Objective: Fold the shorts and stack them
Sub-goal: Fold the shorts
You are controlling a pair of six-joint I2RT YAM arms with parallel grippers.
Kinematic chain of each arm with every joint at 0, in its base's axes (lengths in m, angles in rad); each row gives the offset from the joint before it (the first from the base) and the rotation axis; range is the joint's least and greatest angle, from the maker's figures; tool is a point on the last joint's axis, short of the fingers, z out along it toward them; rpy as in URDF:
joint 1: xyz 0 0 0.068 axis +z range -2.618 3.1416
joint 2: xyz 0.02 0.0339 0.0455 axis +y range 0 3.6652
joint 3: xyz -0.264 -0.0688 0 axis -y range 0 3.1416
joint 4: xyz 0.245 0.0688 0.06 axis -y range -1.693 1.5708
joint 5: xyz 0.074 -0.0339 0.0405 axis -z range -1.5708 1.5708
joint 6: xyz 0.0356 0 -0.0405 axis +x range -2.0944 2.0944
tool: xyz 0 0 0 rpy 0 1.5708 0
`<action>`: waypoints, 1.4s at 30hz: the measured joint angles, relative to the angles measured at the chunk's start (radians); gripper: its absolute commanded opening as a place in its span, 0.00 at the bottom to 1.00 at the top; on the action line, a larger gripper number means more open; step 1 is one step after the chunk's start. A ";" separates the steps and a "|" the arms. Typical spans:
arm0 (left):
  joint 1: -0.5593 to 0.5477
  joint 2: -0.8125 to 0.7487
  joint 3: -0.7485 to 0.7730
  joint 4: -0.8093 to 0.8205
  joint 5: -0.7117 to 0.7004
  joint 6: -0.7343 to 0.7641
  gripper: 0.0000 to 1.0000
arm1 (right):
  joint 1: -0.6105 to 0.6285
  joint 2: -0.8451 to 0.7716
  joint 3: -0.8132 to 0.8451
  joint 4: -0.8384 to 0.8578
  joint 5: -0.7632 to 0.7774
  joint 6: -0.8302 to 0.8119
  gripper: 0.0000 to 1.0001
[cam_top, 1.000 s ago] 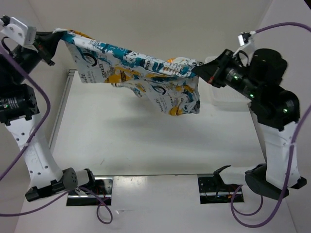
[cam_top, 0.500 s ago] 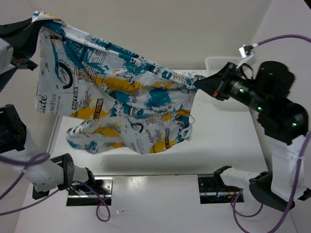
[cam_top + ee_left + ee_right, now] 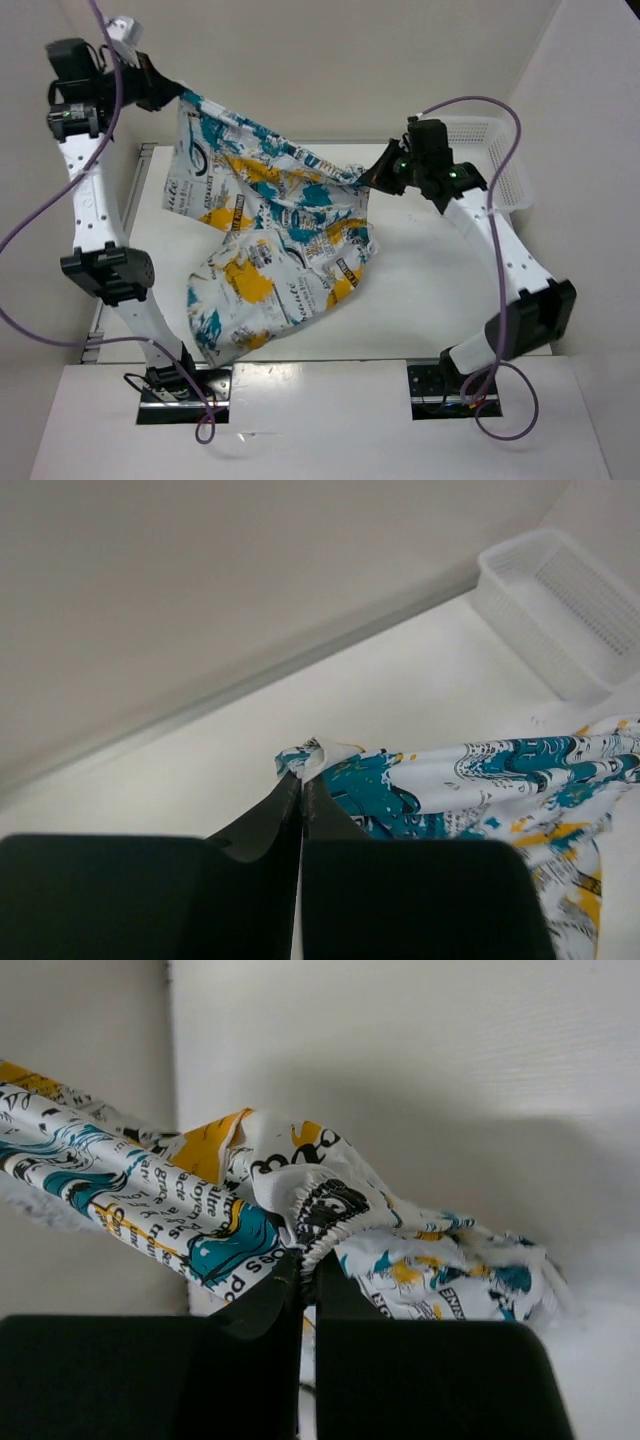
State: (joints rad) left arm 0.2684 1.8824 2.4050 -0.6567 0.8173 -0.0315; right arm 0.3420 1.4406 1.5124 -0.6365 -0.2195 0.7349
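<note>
As the shorts (image 3: 270, 250) hang between them, left fingers (image 3: 268, 822) and right fingers (image 3: 258, 1307) each pinch its edge.

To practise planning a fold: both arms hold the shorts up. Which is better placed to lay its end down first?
Probably right: the right tool grips the shorts over the middle of the table, while the left tool sits out by its far-left corner.

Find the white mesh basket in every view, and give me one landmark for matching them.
Top external: the basket is at the upper right, on the far side of the right arm.
Left wrist: it fills the upper right corner.
Right wrist: not in it.
Shared landmark: the shorts, visible in all three views.
</note>
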 measured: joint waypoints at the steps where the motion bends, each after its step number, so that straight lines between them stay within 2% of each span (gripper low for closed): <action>1: -0.006 0.031 -0.036 0.013 -0.014 0.000 0.00 | -0.007 0.043 0.000 0.013 0.010 -0.010 0.00; 5: -0.032 0.132 -0.134 0.069 -0.059 0.002 0.00 | -0.024 0.244 0.029 0.049 0.049 -0.063 0.00; 10: -0.065 0.202 -0.163 0.116 -0.093 0.002 0.00 | -0.051 0.531 0.179 0.042 0.055 -0.109 0.00; 13: -0.069 0.177 -0.257 0.177 -0.107 0.004 0.00 | -0.055 0.589 0.221 0.035 0.055 -0.127 0.00; 19: -0.054 -0.013 -0.623 0.275 -0.114 0.005 0.00 | -0.058 0.565 0.228 0.008 0.050 -0.156 0.00; 26: -0.047 -0.383 -1.049 0.349 -0.095 0.005 0.00 | -0.061 0.413 0.030 0.004 0.031 -0.161 0.00; 30: -0.045 -0.541 -1.174 0.351 -0.076 0.006 0.00 | -0.061 0.332 -0.058 -0.003 0.015 -0.161 0.00; 36: -0.021 -0.724 -1.262 0.295 -0.063 0.006 0.00 | -0.061 0.214 -0.135 -0.010 0.001 -0.175 0.00; 39: -0.020 -0.839 -1.383 0.274 -0.080 0.006 0.00 | -0.061 0.141 -0.200 -0.013 0.000 -0.177 0.00; 42: -0.016 -0.941 -1.528 0.222 -0.119 0.008 0.00 | -0.061 0.059 -0.301 -0.017 0.003 -0.175 0.10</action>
State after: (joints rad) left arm 0.2520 0.9409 0.8768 -0.4347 0.6987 -0.0235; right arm 0.2806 1.4998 1.2114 -0.6533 -0.2169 0.5598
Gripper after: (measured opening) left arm 0.003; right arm 0.055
